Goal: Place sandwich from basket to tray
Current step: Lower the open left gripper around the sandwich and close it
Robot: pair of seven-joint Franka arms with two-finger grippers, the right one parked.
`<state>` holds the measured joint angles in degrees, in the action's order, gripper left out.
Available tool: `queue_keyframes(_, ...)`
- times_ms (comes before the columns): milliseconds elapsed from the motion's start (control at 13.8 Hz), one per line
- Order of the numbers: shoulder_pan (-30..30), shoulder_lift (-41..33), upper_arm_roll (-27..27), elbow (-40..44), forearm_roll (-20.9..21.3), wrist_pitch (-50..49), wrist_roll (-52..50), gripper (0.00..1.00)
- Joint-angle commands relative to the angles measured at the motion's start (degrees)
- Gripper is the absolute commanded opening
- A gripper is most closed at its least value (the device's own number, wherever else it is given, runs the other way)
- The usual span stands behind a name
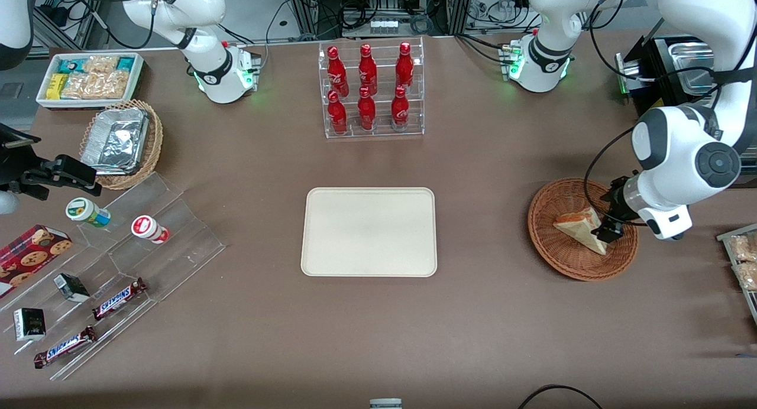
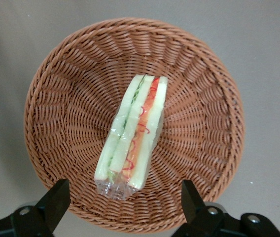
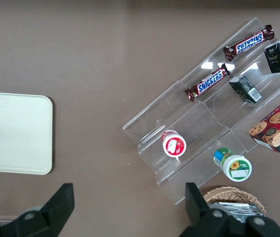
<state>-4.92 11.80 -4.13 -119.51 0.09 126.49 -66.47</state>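
Observation:
The sandwich (image 1: 578,227) (image 2: 132,134), a plastic-wrapped white wedge with an orange-red and green filling edge, lies in the round reddish-brown wicker basket (image 1: 549,242) (image 2: 71,89) toward the working arm's end of the table. My gripper (image 1: 609,229) (image 2: 122,202) hangs just above the basket, over the sandwich's end. It is open, the black fingertips (image 2: 56,197) spread wider than the sandwich and touching nothing. The cream-beige tray (image 1: 369,231) (image 3: 12,133) lies flat mid-table, bare.
A clear rack of red bottles (image 1: 371,90) stands farther from the front camera than the tray. Toward the parked arm's end are a clear stepped stand with snacks (image 1: 118,261), a tan basket with a foil container (image 1: 121,143) and a white snack box (image 1: 89,78).

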Motion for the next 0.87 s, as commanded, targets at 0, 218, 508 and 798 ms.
queue_keyframes(0,-0.27,-1.78,-0.09,-3.88,0.62,3.58,-1.38,1.0)
queue_keyframes(218,-0.18,-1.25,-0.09,-4.67,0.62,6.13,-1.38,1.0)
queue_keyframes(508,-0.18,-0.02,-0.09,-4.85,0.62,6.67,-1.38,1.0)
queue_keyframes(798,-0.27,0.68,-0.09,-5.64,0.7,7.55,-1.38,1.0)
